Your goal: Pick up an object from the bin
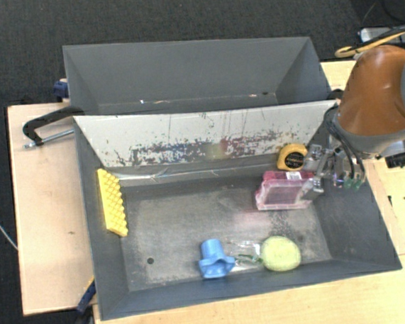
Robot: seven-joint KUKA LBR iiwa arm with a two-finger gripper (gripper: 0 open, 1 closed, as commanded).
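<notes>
The end effector [316, 176] hangs low on the right side of the grey metal bin [179, 217], at about 3 o'clock from the bin's centre. Whether it is apart or together cannot be told from this angle.

The thing nearest it is a pink translucent plastic box [280, 191], lying flat on the bin floor. From the end effector the box lies toward 8 to 9 o'clock, with its right end just beside the tool, perhaps touching it. The box's long axis runs roughly along the 3-to-9 line, so it points almost straight at the end effector. A grasp would probably have to close across the short sides, toward 12 and 6.

A yellow round tape measure [291, 158] sits against the back wall, at about 10 o'clock from the end effector and just beside the box's far edge. It could get in the way of a closing move on that side.

Well apart, toward 5 to 7 o'clock of the bin, lie a blue plastic fitting [212, 258] and a yellow-green ball [280, 253]. A yellow ridged block [111, 202] leans at 9 o'clock.
</notes>
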